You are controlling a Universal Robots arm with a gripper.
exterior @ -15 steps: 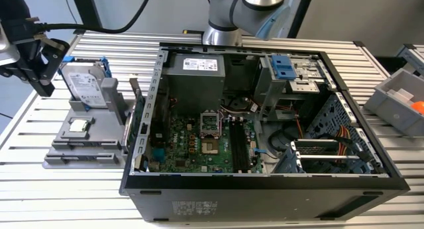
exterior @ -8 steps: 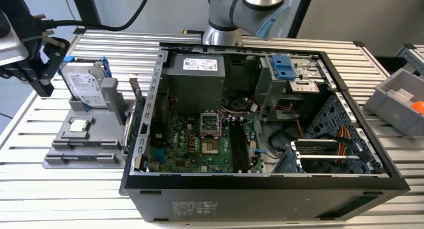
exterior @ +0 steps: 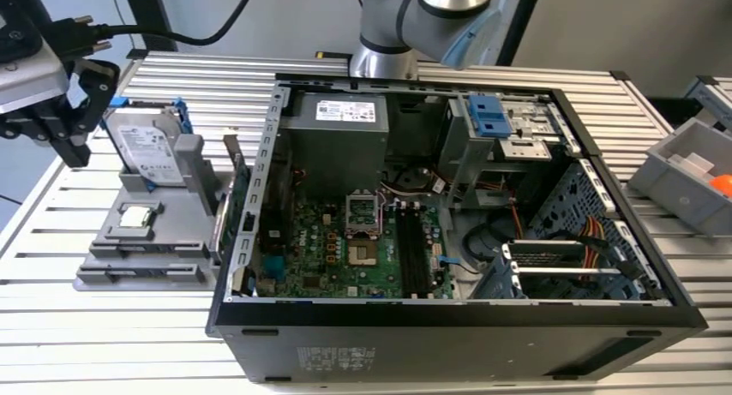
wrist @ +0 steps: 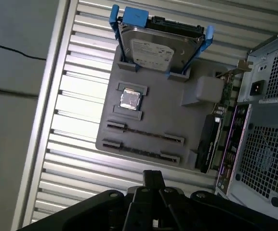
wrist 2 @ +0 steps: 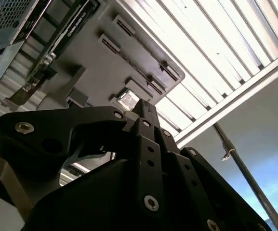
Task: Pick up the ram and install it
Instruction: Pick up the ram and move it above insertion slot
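Note:
Two ram sticks stand on edge in the slots of a grey holder (wrist: 158,113); one ram stick (wrist: 143,132) lies nearer the processor chip, the other ram stick (wrist: 139,151) nearer the holder's edge. In the exterior view the ram (exterior: 143,271) sits at the holder's front. My gripper (exterior: 75,153) hangs above the table at the exterior view's left, beside the holder and apart from it. Its fingers (wrist: 153,179) are shut with nothing between them, as the fingers (wrist 2: 146,110) in the second wrist view also show. The black memory slots (exterior: 414,249) on the motherboard lie inside the open case.
The holder also carries a hard drive (wrist: 153,48) in a blue bracket, a processor chip (wrist: 130,99) and an expansion card (wrist: 211,144). The open computer case (exterior: 458,318) stands right beside the holder. A grey bin (exterior: 692,168) sits at the exterior view's right.

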